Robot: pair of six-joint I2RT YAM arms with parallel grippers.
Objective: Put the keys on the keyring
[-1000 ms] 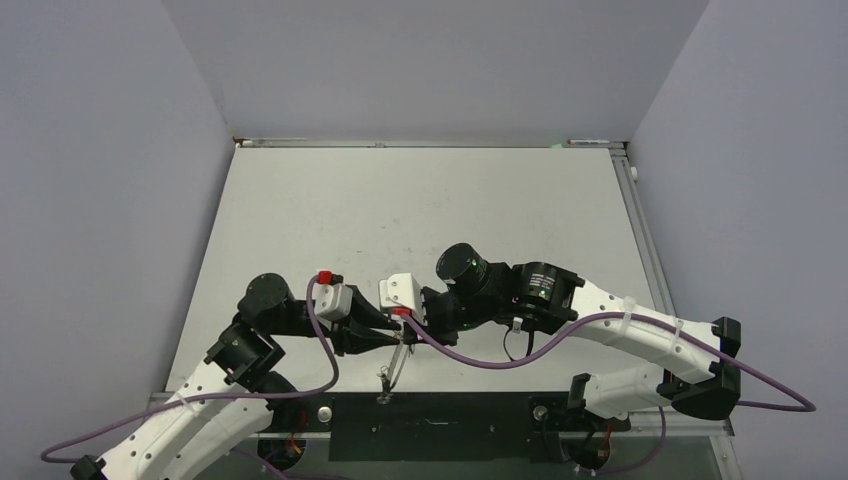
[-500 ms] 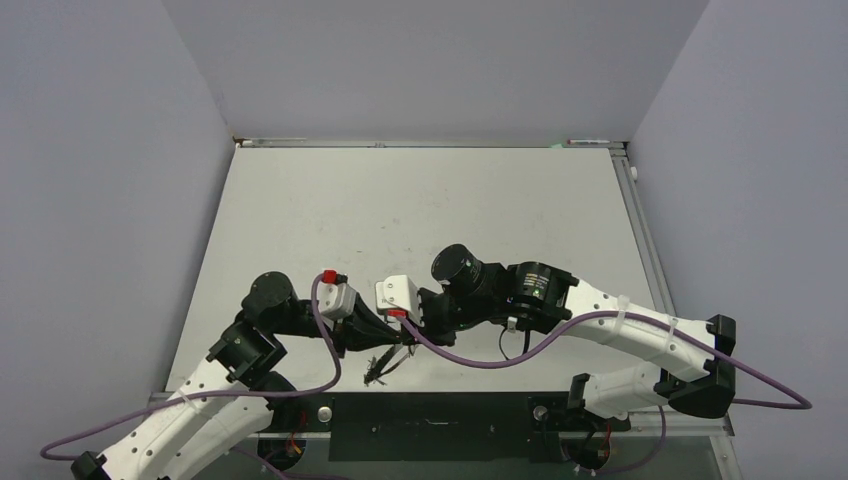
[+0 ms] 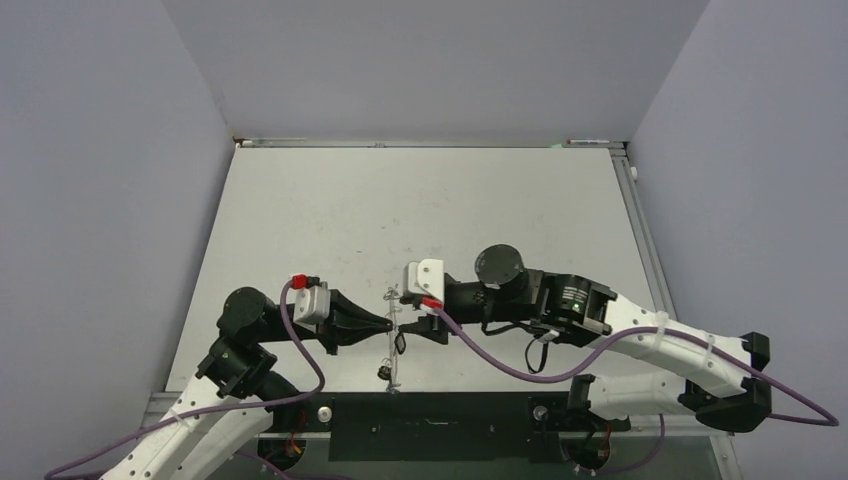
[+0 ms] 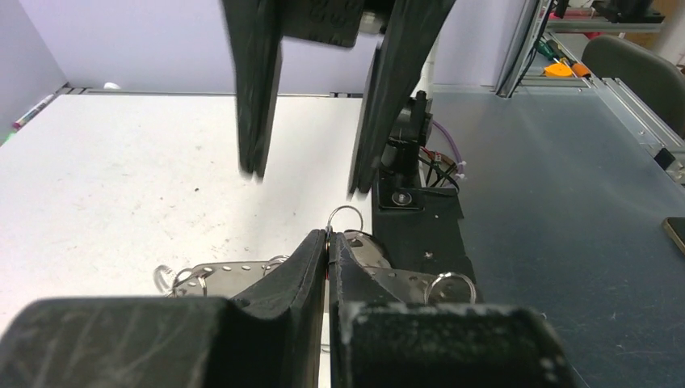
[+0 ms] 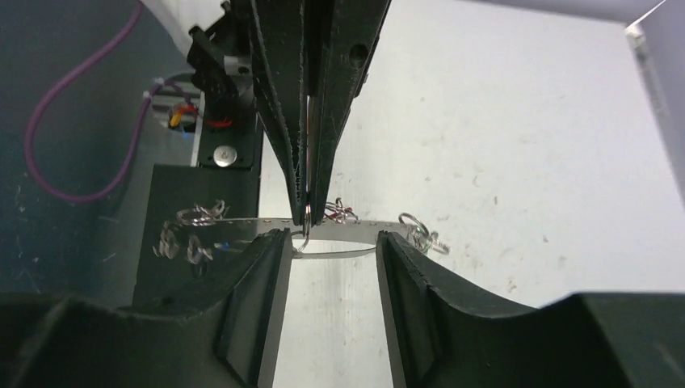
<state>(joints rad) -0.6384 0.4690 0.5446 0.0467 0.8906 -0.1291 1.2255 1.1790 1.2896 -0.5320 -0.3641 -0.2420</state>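
Keyring point(image 3: 392, 352): we see a thin grey loop, keys point(image 3: 384, 372) dangling at 6 o'clock.
Left gripper point(image 4: 329, 241): clamped on it.
Right gripper point(image 5: 327, 249): jaws apart.

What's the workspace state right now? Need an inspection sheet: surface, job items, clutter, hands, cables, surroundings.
surface: white table, speckled with small dark marks.
job's things: keyring held between the two hands; keys clustered toward its near end.
clutter: nothing seen.
hands: left hand shut on the keyring; right hand open, fingers just short of it, not gripping.
cables: a purple cable loops from each wrist camera back along its arm.
surroundings: plain walls on three sides; dark base plate at the near edge.
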